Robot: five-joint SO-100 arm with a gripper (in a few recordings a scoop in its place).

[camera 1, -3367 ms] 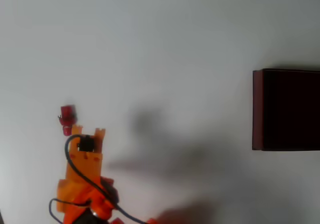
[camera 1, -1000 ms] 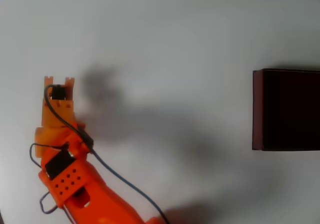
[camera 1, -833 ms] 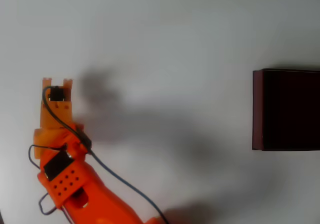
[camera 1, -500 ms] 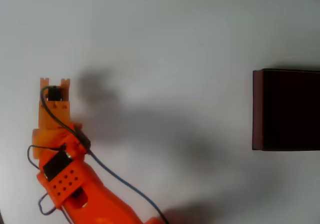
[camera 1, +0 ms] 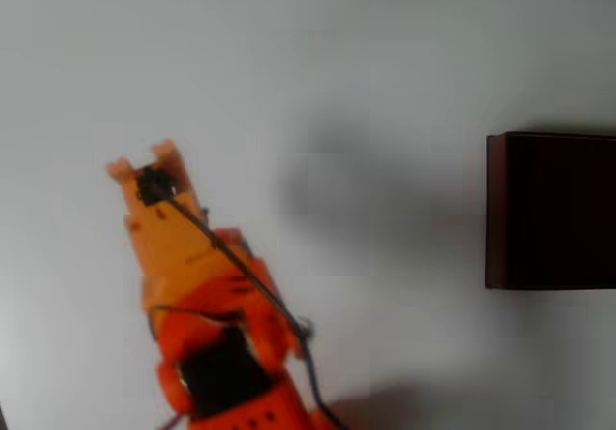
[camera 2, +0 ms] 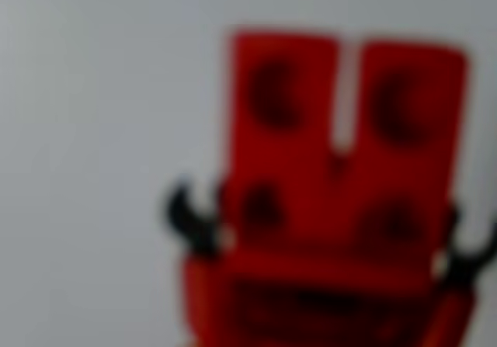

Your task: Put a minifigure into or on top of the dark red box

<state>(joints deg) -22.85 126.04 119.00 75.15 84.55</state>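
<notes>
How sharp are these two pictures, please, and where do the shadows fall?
In the wrist view the minifigure is very close and out of focus, its edges soft against a plain grey ground. In the overhead view the orange arm is smeared by motion blur, while the dark red box stays crisp; a soft grey shadow lies on the table between arm and box.

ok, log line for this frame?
phase: carry | hand: over table, left in overhead view | minifigure: close in wrist view, legs up | dark red box: right edge, apart
</notes>
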